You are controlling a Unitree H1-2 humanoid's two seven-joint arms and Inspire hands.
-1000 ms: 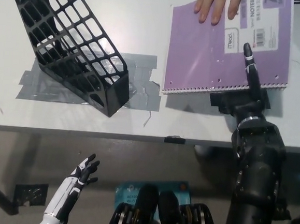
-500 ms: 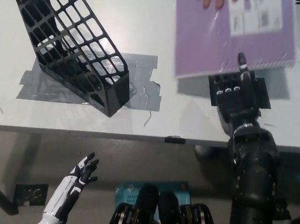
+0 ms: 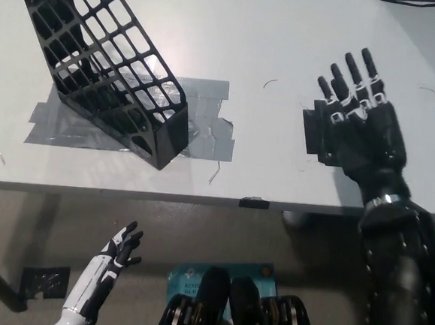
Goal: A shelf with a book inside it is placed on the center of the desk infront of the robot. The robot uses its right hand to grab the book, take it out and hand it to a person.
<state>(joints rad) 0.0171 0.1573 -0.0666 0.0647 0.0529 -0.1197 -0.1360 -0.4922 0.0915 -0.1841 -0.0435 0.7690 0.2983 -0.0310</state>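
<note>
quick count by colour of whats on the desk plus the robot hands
black: 2, shelf and right hand
white: 1, left hand
grey: 1, tape patch
total: 4

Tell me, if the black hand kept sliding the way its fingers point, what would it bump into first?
Probably nothing. The right hand points up the desk, and that stretch looks bare. Only some dark cables show at the far edge.

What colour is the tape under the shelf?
Silver-grey tape, a patch stuck on the white desk beneath the black lattice shelf; head view.
</note>
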